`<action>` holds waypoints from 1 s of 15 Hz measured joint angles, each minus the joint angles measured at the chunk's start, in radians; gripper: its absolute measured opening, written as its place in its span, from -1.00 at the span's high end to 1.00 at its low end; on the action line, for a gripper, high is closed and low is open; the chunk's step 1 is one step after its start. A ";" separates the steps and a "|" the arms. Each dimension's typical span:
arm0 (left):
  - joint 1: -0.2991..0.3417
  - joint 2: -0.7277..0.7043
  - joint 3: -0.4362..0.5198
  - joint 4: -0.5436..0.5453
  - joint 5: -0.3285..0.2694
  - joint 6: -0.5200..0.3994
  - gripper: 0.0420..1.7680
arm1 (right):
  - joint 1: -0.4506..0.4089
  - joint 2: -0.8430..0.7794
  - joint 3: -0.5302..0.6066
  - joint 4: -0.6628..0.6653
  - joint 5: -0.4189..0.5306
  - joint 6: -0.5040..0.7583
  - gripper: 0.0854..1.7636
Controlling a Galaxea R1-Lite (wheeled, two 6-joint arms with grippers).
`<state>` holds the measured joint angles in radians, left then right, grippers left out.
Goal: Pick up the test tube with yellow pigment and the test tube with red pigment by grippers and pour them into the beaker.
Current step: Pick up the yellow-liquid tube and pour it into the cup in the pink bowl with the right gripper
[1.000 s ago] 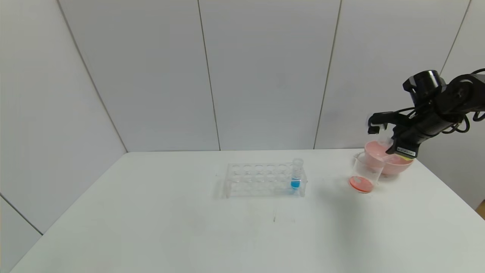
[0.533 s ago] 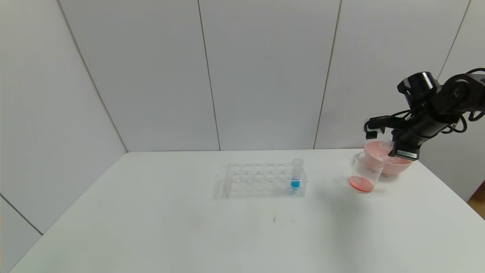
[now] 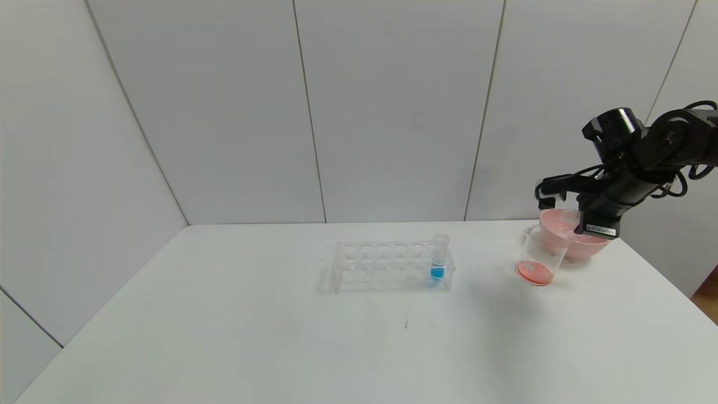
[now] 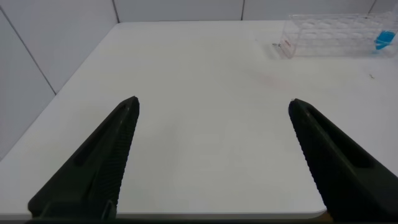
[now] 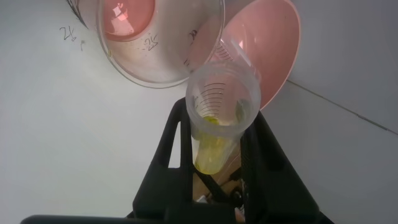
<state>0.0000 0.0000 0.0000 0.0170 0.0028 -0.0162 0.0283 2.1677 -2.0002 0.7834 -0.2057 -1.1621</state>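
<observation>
Red-orange liquid already sits in the beaker (image 3: 537,256) at right of the head view, so the red pour looks done, and no test tube with red pigment is visible. Right gripper (image 5: 217,146), clamped on the test tube with yellow pigment (image 5: 219,118), hovers above the beaker beside the pink bowl (image 3: 586,242); yellow remains to be poured. Left gripper (image 4: 214,155) hangs wide open and empty, lower frame.

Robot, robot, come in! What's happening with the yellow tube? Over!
Right pincer shut on yellow tube, above the beaker. Left pincer open, idle. Nothing blocking.
</observation>
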 joint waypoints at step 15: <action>0.000 0.000 0.000 0.000 0.000 0.000 -0.94 | 0.015 -0.002 0.000 0.021 -0.086 -0.051 0.51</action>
<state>0.0000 0.0000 0.0000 0.0170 0.0028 -0.0166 0.0436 2.1653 -2.0002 0.8045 -0.2913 -1.2134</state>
